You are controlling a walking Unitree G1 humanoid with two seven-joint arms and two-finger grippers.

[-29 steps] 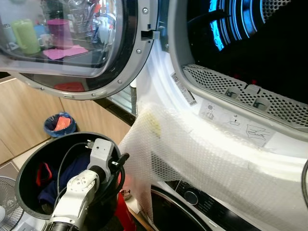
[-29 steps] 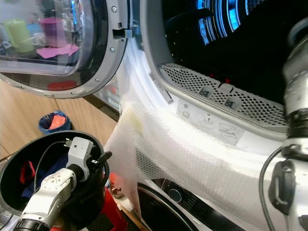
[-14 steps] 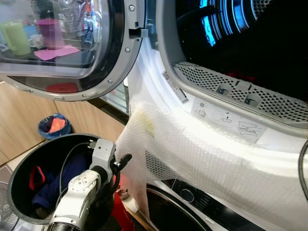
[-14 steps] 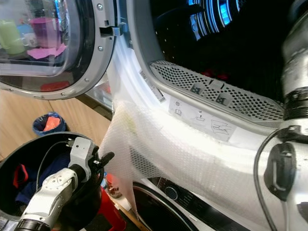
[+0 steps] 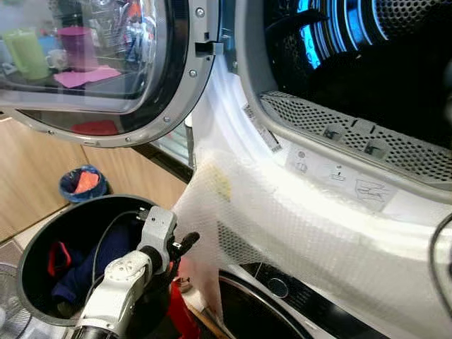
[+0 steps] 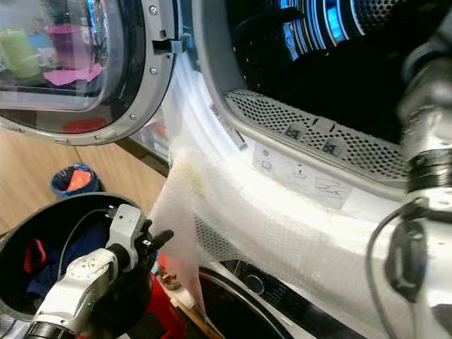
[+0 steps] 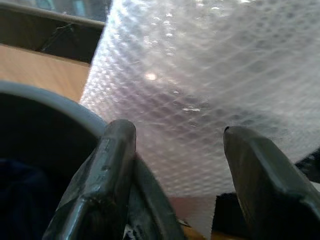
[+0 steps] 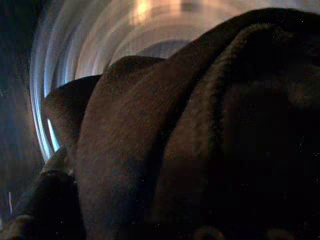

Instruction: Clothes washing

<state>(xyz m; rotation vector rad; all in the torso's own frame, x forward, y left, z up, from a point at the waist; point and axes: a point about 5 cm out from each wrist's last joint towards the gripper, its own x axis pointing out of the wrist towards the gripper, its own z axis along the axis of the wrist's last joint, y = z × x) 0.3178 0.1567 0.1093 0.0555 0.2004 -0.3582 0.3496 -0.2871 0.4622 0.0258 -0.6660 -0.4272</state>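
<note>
- Since the earlier frame, the left gripper [image 5: 185, 245] has edged away from the middle of the round dark-grey laundry basket [image 5: 42, 233] toward the sheet of white bubble wrap [image 5: 296, 233]; the whole head view has also shifted a little, so the camera moved too.
- Its two black fingers [image 7: 112, 165] stand spread apart, pinching nothing, one over the basket's rim and the other in front of the bubble wrap.
- Red and dark-blue clothes [image 5: 70, 265] lie in the bottom of the basket, beside the silver left arm.
- Bubble wrap hangs over the white front of the upper machine, below the dark round drum opening [image 6: 332, 63] with its blue-lit inner wall.
- At the upper left, the round glass door with a silver rim [image 5: 106, 63] stands swung open.
- On the right, the silver right arm [image 6: 424, 176] reaches up into the drum.
- In the right wrist view, a dark brownish cloth [image 8: 200, 130] lies close before the right gripper inside the drum; I cannot tell how its fingers stand.
</note>
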